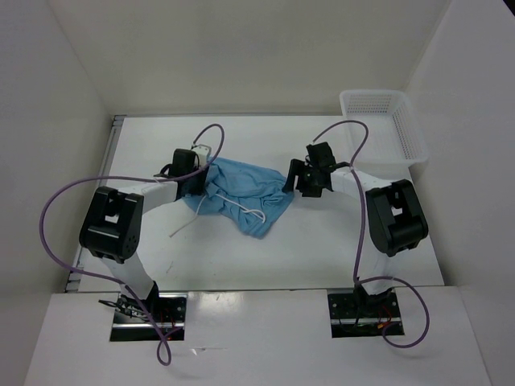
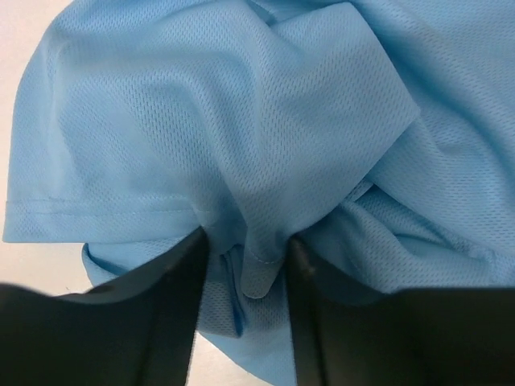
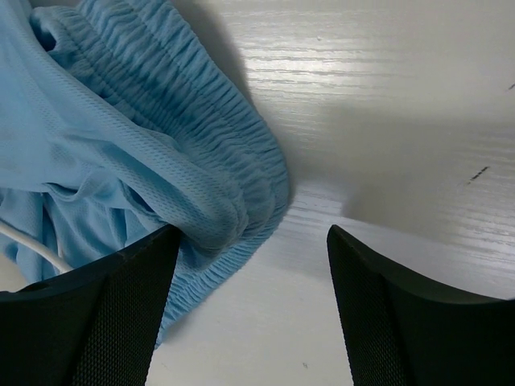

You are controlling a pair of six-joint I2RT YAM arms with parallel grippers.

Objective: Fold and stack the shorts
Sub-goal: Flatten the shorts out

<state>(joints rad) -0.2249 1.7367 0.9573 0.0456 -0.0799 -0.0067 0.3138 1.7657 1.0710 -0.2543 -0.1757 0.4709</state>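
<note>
Sky-blue shorts [image 1: 241, 197] crumpled on desk [image 1: 322, 249], well left of white mesh basket [image 1: 406, 133] | left end effector [image 2: 248, 257] part open around a fabric fold, right end effector [image 3: 251, 241] spread beside waistband [image 3: 217, 161] | I fear that thin fold slipping, bunching cloth.

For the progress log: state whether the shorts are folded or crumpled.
Crumpled, not folded: the shorts lie bunched in uneven creases on the table, drawstring trailing loose, one fold between the left gripper's open fingers.
</note>
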